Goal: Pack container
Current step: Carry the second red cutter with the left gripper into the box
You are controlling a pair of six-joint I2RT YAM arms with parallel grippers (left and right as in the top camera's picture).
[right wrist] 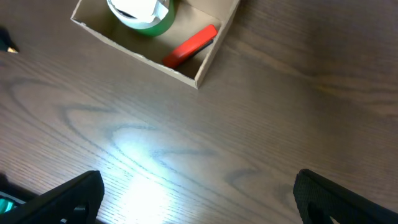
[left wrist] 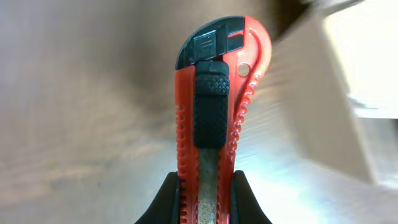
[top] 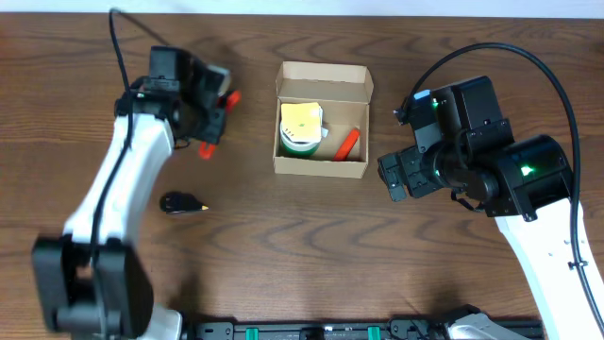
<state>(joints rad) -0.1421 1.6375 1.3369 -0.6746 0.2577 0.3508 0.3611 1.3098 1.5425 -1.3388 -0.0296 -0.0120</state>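
The container, an open brown cardboard box (top: pixel 321 85), sits at the table's middle back. It holds a green and white tape roll (top: pixel 302 127) and a red object (top: pixel 347 144); both show in the right wrist view, with the box (right wrist: pixel 208 62). My left gripper (top: pixel 215 121) is shut on a red and black utility knife (left wrist: pixel 214 118), held above the table left of the box. The box's side (left wrist: pixel 336 106) shows blurred in the left wrist view. My right gripper (right wrist: pixel 198 193) is open and empty over bare table right of the box.
A small black object (top: pixel 181 203) lies on the wooden table at the front left. The table's back edge (top: pixel 302 11) runs behind the box.
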